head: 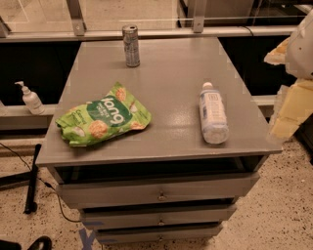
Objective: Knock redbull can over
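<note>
Near the table's [171, 73] far edge the redbull can [130, 45] stands upright, well apart from the gripper [292, 105] at right, which is open and empty; bare surface surrounds the can.

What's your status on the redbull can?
Gripper at right edge, beside the table. Redbull can upright at far edge. Bottle lying on its side nearest gripper.

1. Grey drawer cabinet [161, 193] in the centre, three drawers with small knobs, dull sheen on its flat top.
2. Speckled terrazzo floor [276, 219]; blue tape cross [87, 239] by the cabinet's foot.
3. Glass partition [39, 14] behind, with metal posts [77, 17].
4. Pump bottle [30, 99] on the left ledge.
5. Black stand leg [32, 180] and cable on the floor at left.
</note>
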Motion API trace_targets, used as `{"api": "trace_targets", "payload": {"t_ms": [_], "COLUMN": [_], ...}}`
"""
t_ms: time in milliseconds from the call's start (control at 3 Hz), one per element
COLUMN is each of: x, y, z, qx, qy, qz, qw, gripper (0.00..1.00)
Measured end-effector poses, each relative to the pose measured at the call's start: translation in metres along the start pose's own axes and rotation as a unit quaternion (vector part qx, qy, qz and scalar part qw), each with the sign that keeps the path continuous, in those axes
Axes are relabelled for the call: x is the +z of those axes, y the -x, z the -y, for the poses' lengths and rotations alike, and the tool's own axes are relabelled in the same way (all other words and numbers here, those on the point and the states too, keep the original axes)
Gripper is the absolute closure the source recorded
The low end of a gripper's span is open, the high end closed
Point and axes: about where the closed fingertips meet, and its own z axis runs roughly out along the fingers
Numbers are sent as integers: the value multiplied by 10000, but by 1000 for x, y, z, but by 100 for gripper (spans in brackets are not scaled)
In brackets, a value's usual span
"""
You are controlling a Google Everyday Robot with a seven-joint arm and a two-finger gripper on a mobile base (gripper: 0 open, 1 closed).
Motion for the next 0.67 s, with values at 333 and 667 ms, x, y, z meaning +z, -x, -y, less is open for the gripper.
{"api": "trace_targets", "payload": {"t_ms": [333, 667], "x": [0, 11], "y": [0, 12], "z": [0, 21], "qx": [0, 74], "qy": [-1, -132], "qz": [0, 361], "qw": [10000, 9992], "gripper": [0, 0]}}
